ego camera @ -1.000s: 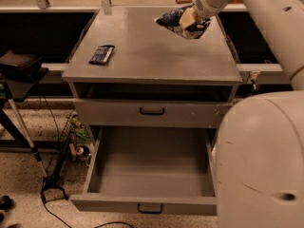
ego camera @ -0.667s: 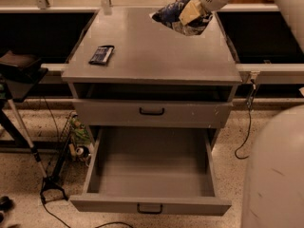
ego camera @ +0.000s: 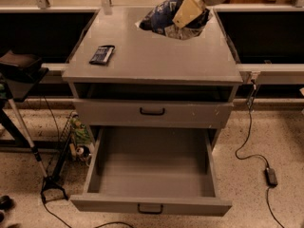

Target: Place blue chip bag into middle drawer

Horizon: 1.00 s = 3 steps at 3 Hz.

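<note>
The blue chip bag [ego camera: 161, 19], crumpled dark-blue foil with silvery edges, hangs lifted just above the back of the cabinet top [ego camera: 156, 61]. My gripper [ego camera: 190, 11] comes in from the top right and is shut on the bag's right side, with a tan finger [ego camera: 186, 12] lying across the foil. The middle drawer [ego camera: 152, 172] is pulled wide open at the bottom and holds nothing. Its front with the small black bar handle [ego camera: 150, 208] faces me.
A small flat dark packet [ego camera: 102, 54] lies on the left of the cabinet top. The upper handled drawer [ego camera: 152, 111] is shut. A black stand [ego camera: 21, 68] is at the left. A cable and power brick [ego camera: 270, 175] lie on the floor at the right.
The gripper has lifted the bag off the cabinet top and carried it a little left. The arm's big white body has left the right foreground.
</note>
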Each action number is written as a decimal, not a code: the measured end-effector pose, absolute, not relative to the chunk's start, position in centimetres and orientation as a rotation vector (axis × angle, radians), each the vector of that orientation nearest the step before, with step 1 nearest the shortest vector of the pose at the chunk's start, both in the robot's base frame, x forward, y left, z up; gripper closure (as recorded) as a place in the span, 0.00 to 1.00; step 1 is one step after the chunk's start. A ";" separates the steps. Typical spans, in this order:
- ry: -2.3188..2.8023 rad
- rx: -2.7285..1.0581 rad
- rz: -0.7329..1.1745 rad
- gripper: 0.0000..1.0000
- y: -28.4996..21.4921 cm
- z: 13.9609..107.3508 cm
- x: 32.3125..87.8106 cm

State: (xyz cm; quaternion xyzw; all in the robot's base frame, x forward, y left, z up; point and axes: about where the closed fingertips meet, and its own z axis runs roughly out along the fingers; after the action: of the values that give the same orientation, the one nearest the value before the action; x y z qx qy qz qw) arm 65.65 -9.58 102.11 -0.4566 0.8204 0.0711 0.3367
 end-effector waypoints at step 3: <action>2.324 -1.483 0.306 1.00 -6.1 91.3 57.5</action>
State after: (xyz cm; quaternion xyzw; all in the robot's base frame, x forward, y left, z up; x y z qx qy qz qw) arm 57.53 -6.14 91.31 -0.5256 0.8238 0.1083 0.1827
